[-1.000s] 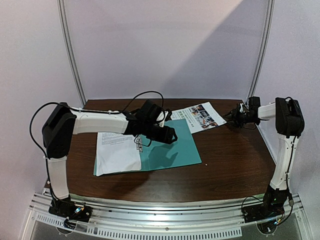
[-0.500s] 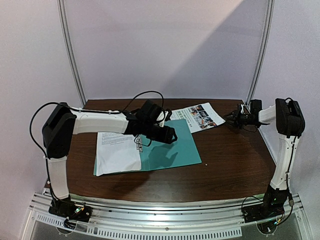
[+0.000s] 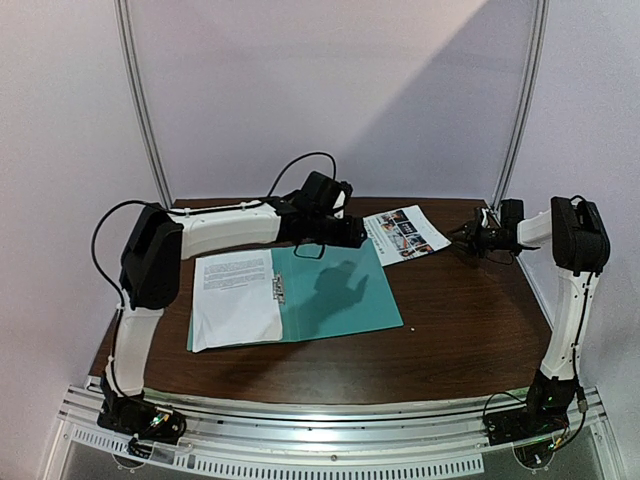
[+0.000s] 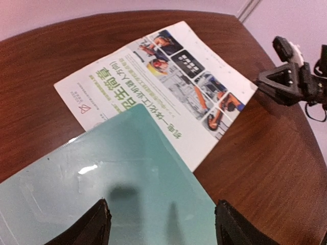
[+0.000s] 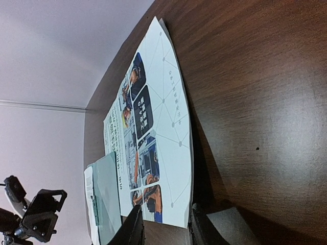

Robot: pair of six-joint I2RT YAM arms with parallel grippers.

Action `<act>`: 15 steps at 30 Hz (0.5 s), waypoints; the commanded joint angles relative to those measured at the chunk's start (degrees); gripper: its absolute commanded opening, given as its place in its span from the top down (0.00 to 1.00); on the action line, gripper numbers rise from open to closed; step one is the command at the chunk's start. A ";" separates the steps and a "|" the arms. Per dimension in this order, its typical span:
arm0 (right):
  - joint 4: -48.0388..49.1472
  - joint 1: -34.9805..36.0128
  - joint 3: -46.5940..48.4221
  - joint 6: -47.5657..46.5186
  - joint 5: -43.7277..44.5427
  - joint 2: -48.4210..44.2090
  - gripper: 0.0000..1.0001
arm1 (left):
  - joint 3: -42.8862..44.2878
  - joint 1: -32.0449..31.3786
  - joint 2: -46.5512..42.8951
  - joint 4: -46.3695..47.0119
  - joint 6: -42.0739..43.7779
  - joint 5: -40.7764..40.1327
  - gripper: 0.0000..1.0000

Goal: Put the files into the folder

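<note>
A colour sheet (image 3: 405, 232), likely light and floppy, lies on the counter (image 3: 460, 320), one corner under the open teal folder (image 3: 335, 295); the part-open right claw (image 5: 166, 227) straddles its free edge, probably the best place to pinch, while the left claw (image 4: 161, 227) hovers spread.

left gripper (image 4: 163, 206) wide, right gripper (image 5: 166, 209) narrow

Colour sheet (image 4: 168, 87): green headline, unreadable
</note>
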 commanded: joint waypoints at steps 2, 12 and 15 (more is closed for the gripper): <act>-1.72 -0.22 -0.07 -2.02 1.42 1.13 0.69 | 5.39 4.11 7.75 -1.06 -1.06 2.08 0.29; -4.48 2.00 0.13 -5.17 3.08 2.40 0.70 | 11.02 8.71 17.41 7.25 -8.04 11.10 0.31; -4.04 2.55 0.18 -5.33 2.77 2.71 0.70 | 13.60 9.29 20.19 8.09 -8.17 12.52 0.31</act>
